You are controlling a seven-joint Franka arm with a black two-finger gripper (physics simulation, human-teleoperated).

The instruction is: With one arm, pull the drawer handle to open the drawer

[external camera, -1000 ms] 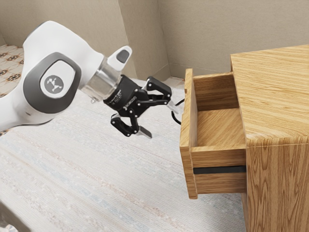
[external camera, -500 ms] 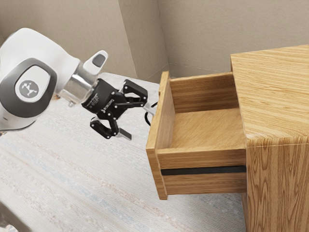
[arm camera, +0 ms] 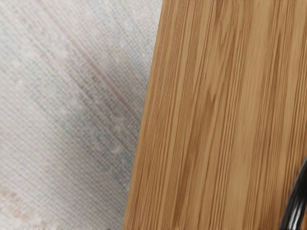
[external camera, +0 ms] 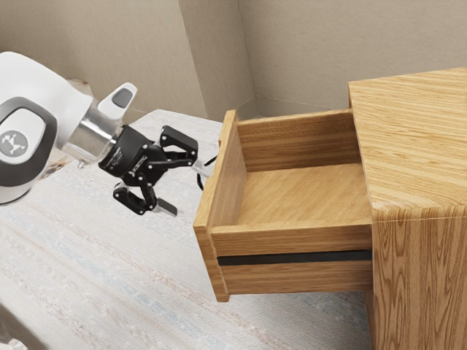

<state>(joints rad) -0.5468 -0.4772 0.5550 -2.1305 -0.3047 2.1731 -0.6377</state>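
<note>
In the exterior view, the drawer sits mid-frame, drawn well out of the cabinet at the right, and its inside is bare. At centre-left the claw is spread wide and pinches nothing. Its upper finger appears hooked at the dark handle.

The opening looks nearly complete. Any further pull should run straight along the drawer's travel, toward frame left, with that finger seated behind the handle so it cannot slip. It should stop before the drawer leaves the cabinet.

In the wrist view, the front panel looms close under the hand, with the handle a black curve at the lower right edge and the woven floor beside the panel.
</note>
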